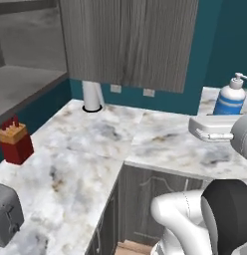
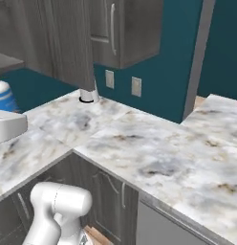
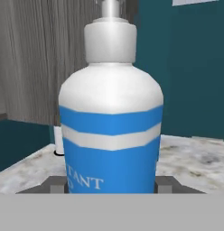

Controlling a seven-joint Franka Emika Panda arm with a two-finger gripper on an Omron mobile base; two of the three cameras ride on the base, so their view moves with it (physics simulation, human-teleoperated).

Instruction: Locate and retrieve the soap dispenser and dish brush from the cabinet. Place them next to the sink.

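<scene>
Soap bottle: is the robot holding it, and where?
Yes, it looks so. The soap dispenser sits between the two fingers, which press the lower sides of its blue body.

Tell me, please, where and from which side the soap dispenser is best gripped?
Grip the soap dispenser across its blue lower body, coming in level from the side. It stands upright, and the straight-sided body probably offers surer purchase than the narrow pump top.

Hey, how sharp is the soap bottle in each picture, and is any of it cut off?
Hand view: the soap dispenser is large and crisp, lettering partly cropped. Left base view: smaller and softer, pump nozzle near the frame edge. Right base view: cut by the left edge.
</scene>
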